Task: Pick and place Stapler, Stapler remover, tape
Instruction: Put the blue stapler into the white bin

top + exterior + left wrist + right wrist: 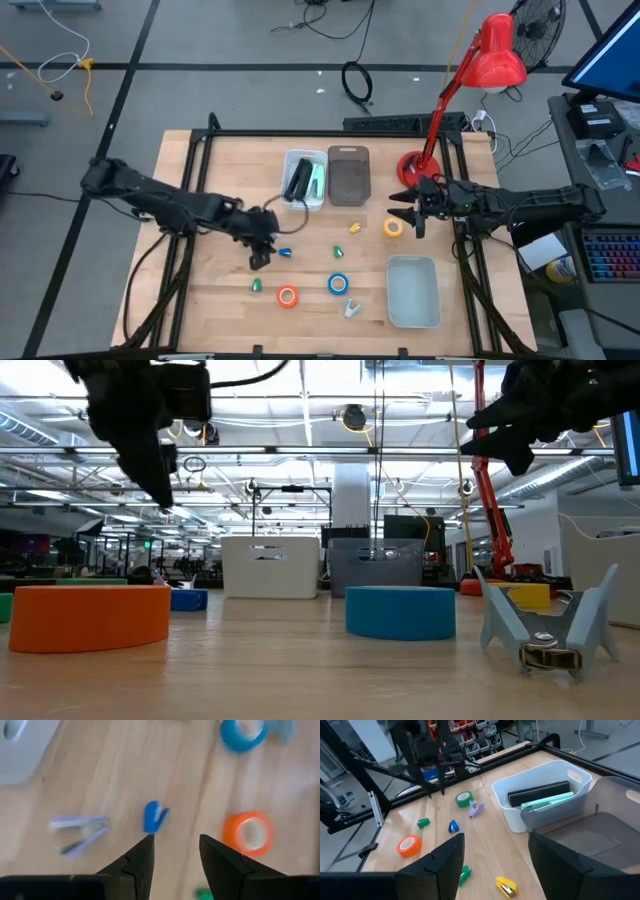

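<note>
Foreground: a grey stapler remover sits closest in the low view, with the blue tape (400, 610) and the orange tape alongside on the wood.
Tabletop: pale wooden tabletop (220, 300) framed by black rails, a red lamp (480, 75) standing at its far right corner.
Room: grey floor with cables seen from above; the low view looks into a long hall with bright ceiling lights.
Bins: white bin (305, 180) holds a black stapler (538, 793) and a mint one; dark tray (348, 176) beside it, another pale bin (413, 290) near the front right.
From above: yellow tape (393, 227) lies just beside the right pincer; orange and blue rolls sit near the front edge, well apart from the bins.
From right wrist: green tape (463, 798) beside a purple stapler remover (475, 808), plus a small yellow stapler (506, 886).
From left wrist: small blue stapler remover (154, 815) right ahead of the fingertips.
Left pincer (176, 844): raised over mid-tabletop, fingers partly spread, holding nothing.
Right pincer (494, 851): up in the air, fingers spread wide, gripping nothing.
</note>
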`<action>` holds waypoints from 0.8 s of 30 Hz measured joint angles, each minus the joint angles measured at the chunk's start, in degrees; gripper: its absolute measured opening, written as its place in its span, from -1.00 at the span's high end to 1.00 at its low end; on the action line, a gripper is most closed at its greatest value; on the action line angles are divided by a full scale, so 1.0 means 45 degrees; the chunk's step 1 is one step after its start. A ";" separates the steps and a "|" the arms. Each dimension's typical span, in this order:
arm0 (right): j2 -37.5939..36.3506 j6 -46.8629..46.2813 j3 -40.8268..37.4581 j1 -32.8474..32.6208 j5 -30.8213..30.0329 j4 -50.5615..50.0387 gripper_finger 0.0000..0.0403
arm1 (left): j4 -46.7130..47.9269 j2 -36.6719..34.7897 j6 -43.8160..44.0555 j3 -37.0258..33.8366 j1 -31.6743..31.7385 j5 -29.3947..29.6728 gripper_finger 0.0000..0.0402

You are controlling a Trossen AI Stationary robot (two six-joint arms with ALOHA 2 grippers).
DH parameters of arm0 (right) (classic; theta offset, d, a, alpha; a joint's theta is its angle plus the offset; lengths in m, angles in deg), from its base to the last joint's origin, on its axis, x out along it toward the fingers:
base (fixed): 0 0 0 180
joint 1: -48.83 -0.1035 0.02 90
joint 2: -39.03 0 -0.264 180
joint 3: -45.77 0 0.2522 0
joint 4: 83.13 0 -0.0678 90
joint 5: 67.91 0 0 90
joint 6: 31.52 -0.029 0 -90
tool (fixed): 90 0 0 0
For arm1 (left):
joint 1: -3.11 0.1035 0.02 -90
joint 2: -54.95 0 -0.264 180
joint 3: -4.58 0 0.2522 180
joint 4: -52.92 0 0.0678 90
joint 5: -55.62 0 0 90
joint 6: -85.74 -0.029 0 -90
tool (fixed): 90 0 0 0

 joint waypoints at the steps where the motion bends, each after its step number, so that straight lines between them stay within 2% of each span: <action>1: -0.0006 0.0003 0.0000 0.0000 0.0000 -0.0024 -0.05 | -0.0008 0.0358 -0.0671 0.0198 0.0000 0.0039 0.22; 6: -0.0007 0.0005 0.0000 0.0000 -0.0005 -0.0007 -0.05 | -0.0512 0.1705 -0.3659 0.0505 0.0000 0.0040 0.22; 10: -0.0006 0.0005 0.0000 0.0000 -0.0005 0.0003 -0.05 | -0.0849 0.2165 -0.4059 0.0603 0.0000 0.0037 0.22; 18: -0.0007 0.0005 0.0000 0.0000 -0.0010 0.0003 -0.05 | -0.1013 0.2553 -0.5536 0.0590 0.0005 0.0954 0.22; 24: 0.0003 0.0005 0.0000 0.0000 -0.0010 -0.0006 -0.05 | -0.1243 0.3374 -0.5828 0.0589 0.0078 0.0910 0.22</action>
